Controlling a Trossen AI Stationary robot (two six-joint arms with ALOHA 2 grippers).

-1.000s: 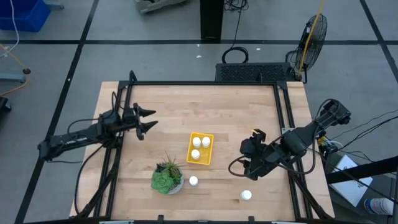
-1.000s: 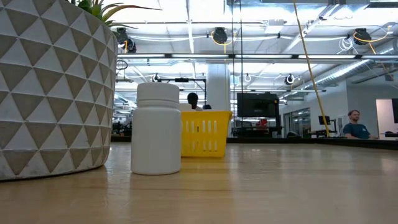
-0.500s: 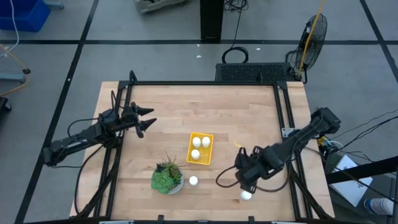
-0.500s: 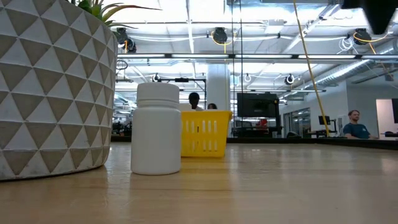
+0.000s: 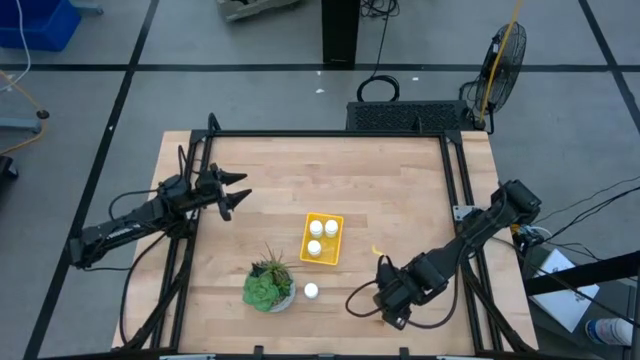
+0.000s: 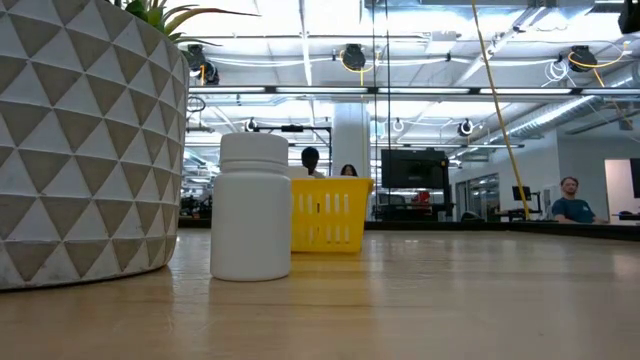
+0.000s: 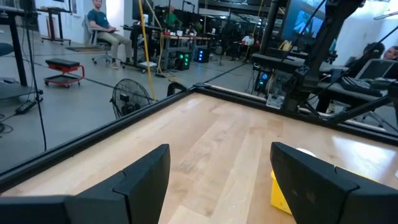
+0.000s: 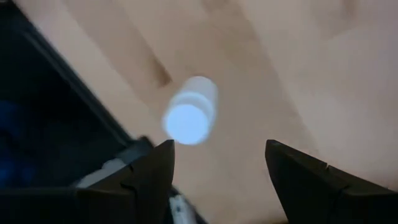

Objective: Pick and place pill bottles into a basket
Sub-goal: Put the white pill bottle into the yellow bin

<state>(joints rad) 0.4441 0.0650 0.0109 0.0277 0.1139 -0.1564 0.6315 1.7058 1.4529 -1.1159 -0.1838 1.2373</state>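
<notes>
The yellow basket [image 5: 322, 238] lies mid-table with three white pill bottles [image 5: 316, 228] standing in it. Another bottle [image 5: 311, 291] stands on the table beside the potted plant, and it is the near one in the low view [image 6: 251, 207]. My right gripper [image 5: 390, 306] hangs open near the table's near edge. It is above a fifth upright bottle [image 8: 189, 112], which the gripper hides in the high view. In the right wrist view the open fingers [image 8: 221, 168] stand clear of that bottle. My left gripper [image 5: 236, 196] waits open and empty at the table's left.
A green potted plant [image 5: 268, 285] in a white patterned pot [image 6: 80, 140] stands left of the loose bottle. The black table frame [image 5: 455, 200] runs along the edges, and its near rail [image 8: 74, 99] lies close to the fifth bottle. People show in the room beyond.
My right gripper has moved toward the table's near edge and a little left, from right of the basket to above the bottle near the front edge, which it now covers in the high view. The bottles and the basket have stayed put.
</notes>
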